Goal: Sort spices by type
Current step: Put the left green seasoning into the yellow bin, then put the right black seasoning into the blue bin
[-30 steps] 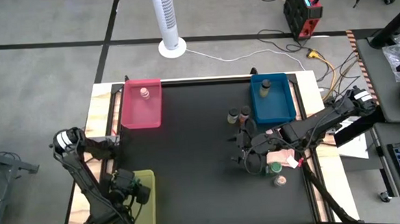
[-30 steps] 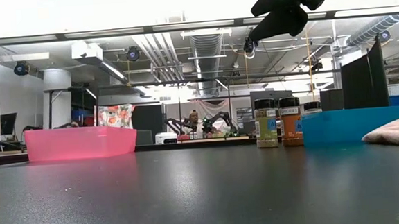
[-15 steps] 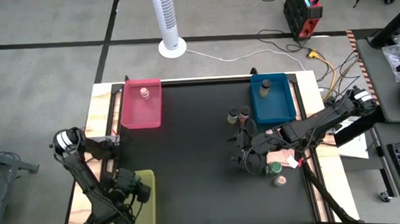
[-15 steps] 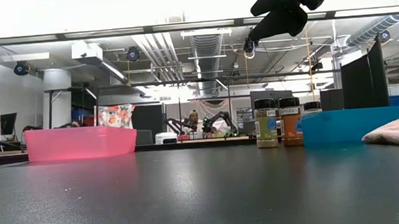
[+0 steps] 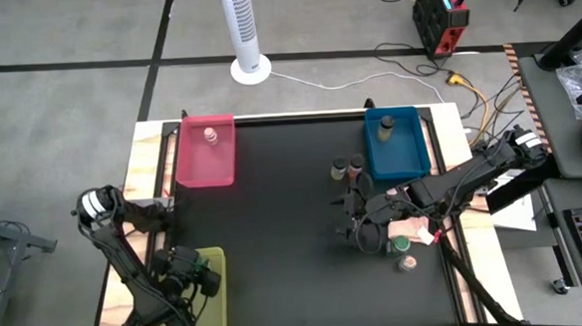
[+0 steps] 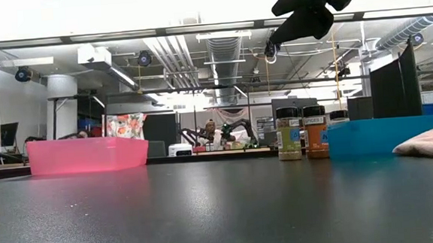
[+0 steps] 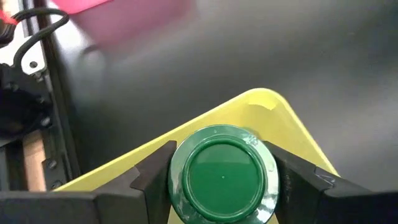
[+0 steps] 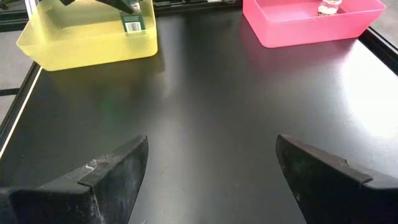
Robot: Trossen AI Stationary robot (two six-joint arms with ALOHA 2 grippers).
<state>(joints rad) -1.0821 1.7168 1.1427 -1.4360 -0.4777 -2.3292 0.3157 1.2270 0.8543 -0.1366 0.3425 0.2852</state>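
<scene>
Left gripper [image 7: 222, 180] over yellow tray [image 7: 292, 127] – clenched on green-lid jar [image 7: 222, 177]; right gripper [image 8: 208, 180] released, well apart from tray, above black table [image 8: 205, 93].

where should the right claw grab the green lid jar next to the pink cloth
Grip the green-lidded jar around its lid or upper body, coming straight down from above. It appears to stand upright, lid up, so the round sides are open to a top-down pinch. The pink cloth lies close beside it, so set the fingers across the line to the cloth. The right claw, open, is nearby.
</scene>
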